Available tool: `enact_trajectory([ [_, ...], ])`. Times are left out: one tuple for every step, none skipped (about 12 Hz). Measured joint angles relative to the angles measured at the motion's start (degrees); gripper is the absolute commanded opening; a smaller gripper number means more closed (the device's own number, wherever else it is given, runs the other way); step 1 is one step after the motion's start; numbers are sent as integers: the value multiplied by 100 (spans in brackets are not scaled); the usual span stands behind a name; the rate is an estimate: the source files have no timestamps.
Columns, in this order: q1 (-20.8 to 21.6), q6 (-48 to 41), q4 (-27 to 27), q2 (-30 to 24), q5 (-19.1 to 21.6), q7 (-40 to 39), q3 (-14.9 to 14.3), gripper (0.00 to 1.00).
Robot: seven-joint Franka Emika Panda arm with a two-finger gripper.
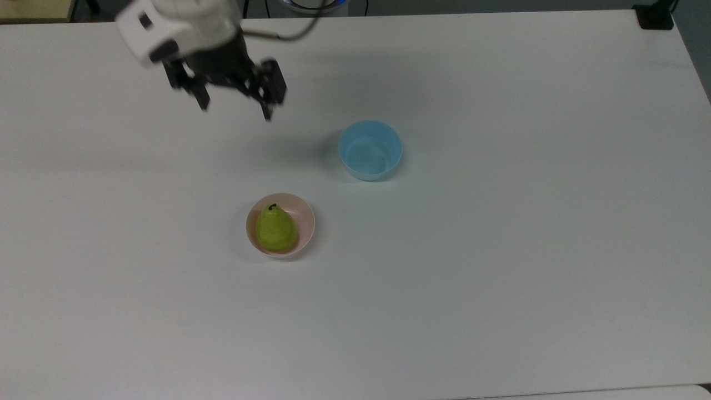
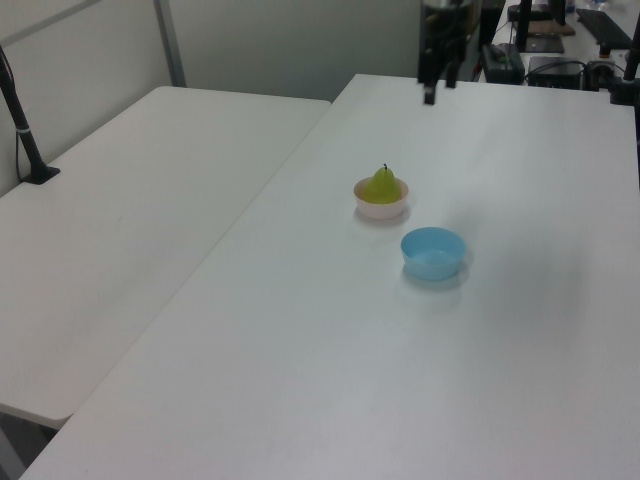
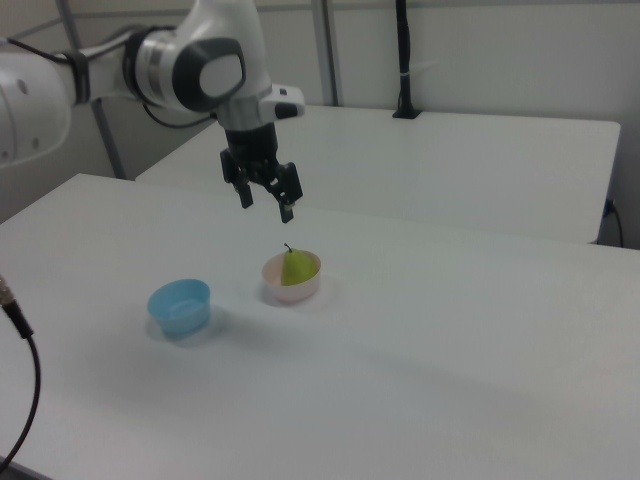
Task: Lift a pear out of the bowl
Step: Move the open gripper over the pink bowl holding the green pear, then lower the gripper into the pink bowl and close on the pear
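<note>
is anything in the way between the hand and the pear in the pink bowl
Nothing visible is. The hand hangs open above bare table, and the pear sits upright and uncovered in the pink bowl. The blue bowl stands apart, toward the top view's right, off the line between hand and pear.
</note>
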Motion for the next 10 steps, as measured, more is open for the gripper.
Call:
enact_trajectory([
  [125,454,57,311,2,231,-19,100],
  [196,929,101,617,2,482,-20,100],
  [240,1289,153,892,2,595,-19,100],
  [283,1528,193,1119,2,620,-19,100],
  [311,1668,213,1281,2,622,-20,100],
  [325,1786,225,1411,2,622,-20,100],
  [329,1886,231,1520,1,622,-20,97],
  [339,1937,235,1657,-6,607,-21,90],
  [354,1944,239,1757,-21,598,-21,88],
  [374,1945,246,1855,-37,582,-20,85],
])
